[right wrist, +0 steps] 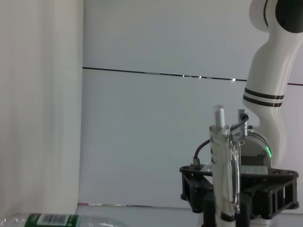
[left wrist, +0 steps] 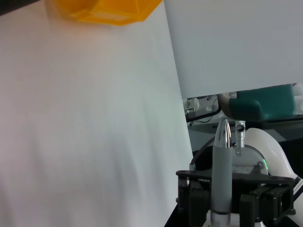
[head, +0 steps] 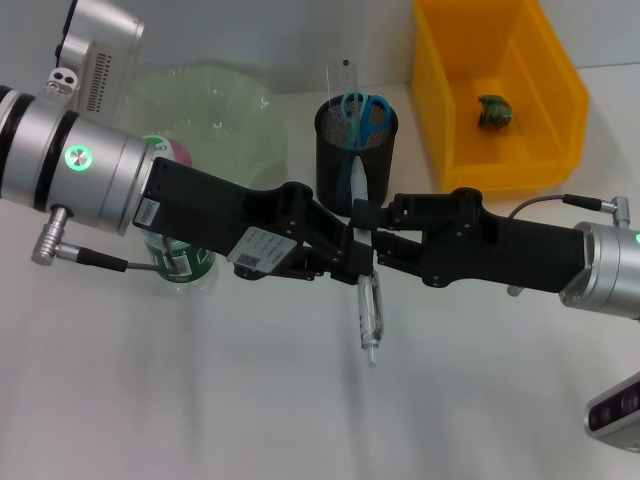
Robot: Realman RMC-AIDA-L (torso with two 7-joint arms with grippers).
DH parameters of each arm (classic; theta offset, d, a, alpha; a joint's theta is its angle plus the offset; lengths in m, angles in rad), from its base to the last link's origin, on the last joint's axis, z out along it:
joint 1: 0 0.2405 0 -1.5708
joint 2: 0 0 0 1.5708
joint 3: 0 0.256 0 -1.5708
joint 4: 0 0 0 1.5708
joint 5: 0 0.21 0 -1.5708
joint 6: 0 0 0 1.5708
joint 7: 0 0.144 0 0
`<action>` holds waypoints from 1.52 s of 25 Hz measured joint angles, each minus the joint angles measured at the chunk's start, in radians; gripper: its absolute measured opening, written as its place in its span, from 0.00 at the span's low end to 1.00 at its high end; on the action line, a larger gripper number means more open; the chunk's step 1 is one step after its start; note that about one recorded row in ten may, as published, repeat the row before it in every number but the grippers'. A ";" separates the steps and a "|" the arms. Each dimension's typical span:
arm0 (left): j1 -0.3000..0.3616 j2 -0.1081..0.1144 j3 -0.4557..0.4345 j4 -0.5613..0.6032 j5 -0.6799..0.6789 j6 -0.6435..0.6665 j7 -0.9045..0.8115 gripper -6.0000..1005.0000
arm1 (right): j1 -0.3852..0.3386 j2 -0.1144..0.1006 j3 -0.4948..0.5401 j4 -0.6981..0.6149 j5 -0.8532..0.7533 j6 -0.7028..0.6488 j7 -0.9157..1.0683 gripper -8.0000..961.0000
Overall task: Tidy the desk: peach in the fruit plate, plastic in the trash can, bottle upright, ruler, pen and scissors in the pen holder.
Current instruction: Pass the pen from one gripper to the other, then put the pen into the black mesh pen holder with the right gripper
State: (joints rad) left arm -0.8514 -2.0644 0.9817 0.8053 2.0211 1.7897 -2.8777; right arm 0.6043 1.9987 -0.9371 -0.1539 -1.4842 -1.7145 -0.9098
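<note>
In the pen holder (head: 356, 150): scissors (head: 364, 110), ruler (head: 342, 82).

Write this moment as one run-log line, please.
left gripper + right gripper: both on pen | above table | pen holder: scissors inside

Both arms are crossing before the pen holder (head: 356, 140), blocking its near side, while bare tabletop (head: 300, 400) is lying open below.

Head camera looks down from above onto the white table (head: 200, 400). Each wrist camera sits low and close, facing the other across the shared pen (head: 366, 300)
</note>
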 joint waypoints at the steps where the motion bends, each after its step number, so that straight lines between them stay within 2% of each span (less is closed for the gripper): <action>1: 0.000 0.000 -0.001 0.000 0.000 0.000 0.000 0.14 | 0.000 0.000 0.000 0.000 0.000 0.000 0.000 0.31; 9: 0.001 0.003 -0.003 0.000 -0.001 0.004 0.000 0.14 | 0.000 -0.003 0.000 -0.005 -0.011 0.000 -0.002 0.25; 15: 0.001 0.004 -0.002 -0.002 -0.001 0.005 0.004 0.14 | -0.001 -0.003 -0.001 -0.005 -0.012 -0.001 -0.003 0.15; 24: -0.007 0.006 -0.007 -0.048 -0.003 0.010 0.003 0.14 | -0.002 -0.002 0.001 -0.003 -0.013 -0.005 -0.024 0.16; 30: -0.001 0.013 -0.020 -0.037 -0.003 0.013 0.006 0.30 | -0.004 -0.002 0.006 -0.002 -0.012 -0.005 -0.018 0.17; 36: 0.022 0.017 -0.049 0.005 -0.004 0.029 0.048 0.51 | -0.019 -0.001 0.028 -0.002 -0.005 -0.001 0.049 0.17; 38: 0.038 0.017 -0.057 0.024 -0.006 0.034 0.083 0.71 | -0.029 0.000 0.053 -0.006 -0.004 -0.004 0.103 0.18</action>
State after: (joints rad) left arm -0.8135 -2.0472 0.9242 0.8295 2.0147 1.8240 -2.7948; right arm 0.5749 1.9987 -0.8839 -0.1604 -1.4886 -1.7186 -0.8067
